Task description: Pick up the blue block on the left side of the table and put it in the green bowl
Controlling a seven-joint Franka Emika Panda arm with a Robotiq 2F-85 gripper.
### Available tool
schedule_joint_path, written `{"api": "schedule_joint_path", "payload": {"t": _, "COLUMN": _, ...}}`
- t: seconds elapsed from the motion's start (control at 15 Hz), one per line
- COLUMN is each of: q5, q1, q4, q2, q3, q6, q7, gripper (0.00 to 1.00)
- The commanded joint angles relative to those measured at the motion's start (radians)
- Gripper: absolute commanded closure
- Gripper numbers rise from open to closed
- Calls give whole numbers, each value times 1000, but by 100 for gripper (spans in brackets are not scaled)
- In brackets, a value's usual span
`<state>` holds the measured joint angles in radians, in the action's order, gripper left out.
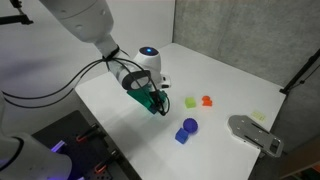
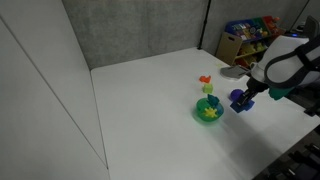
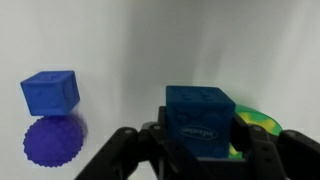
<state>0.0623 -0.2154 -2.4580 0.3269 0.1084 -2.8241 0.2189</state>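
My gripper [image 3: 200, 150] is shut on the dark blue block [image 3: 200, 118] and holds it well above the table, beside the green bowl [image 3: 258, 124]. The bowl shows behind and to the right of the block in the wrist view, with something yellow in it. In an exterior view the gripper [image 2: 240, 100] holds the block [image 2: 237, 101] close to the right of the bowl [image 2: 207, 113]. In an exterior view the gripper [image 1: 157, 103] covers most of the bowl [image 1: 146, 98].
A brighter blue cube [image 3: 50, 92] and a violet-blue round piece [image 3: 52, 142] lie to the left; both show in an exterior view [image 1: 183, 136]. A yellow-green piece [image 1: 190, 101] and an orange piece [image 1: 207, 100] lie nearby. A grey object [image 1: 255, 134] lies at the table edge.
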Motion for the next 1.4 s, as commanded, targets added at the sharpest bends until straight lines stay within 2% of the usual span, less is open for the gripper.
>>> {"api": "schedule_joint_path", "payload": {"t": 0.0, "q5": 77, "q1": 19, "q4": -28, "q2": -88, "q3": 42, "q6": 21, "q7": 33, "gripper": 68}}
{"api": "schedule_joint_path", "payload": {"t": 0.33, "q5": 116, "q1": 73, "q4": 4, "q2": -51, "q3": 53, "q6": -40, "q7": 29, "gripper": 68}}
{"api": "schedule_joint_path", "payload": {"t": 0.87, "q5": 54, "q1": 119, "q4": 46, "q2": 70, "q3": 29, "q6": -172, "q7": -16, "gripper": 68}}
{"api": "schedule_joint_path", "payload": {"t": 1.33, "q5": 3, "q1": 122, "q4": 98, "q2": 173, "q3": -2, "q6": -198, "q7": -31, "gripper": 68}}
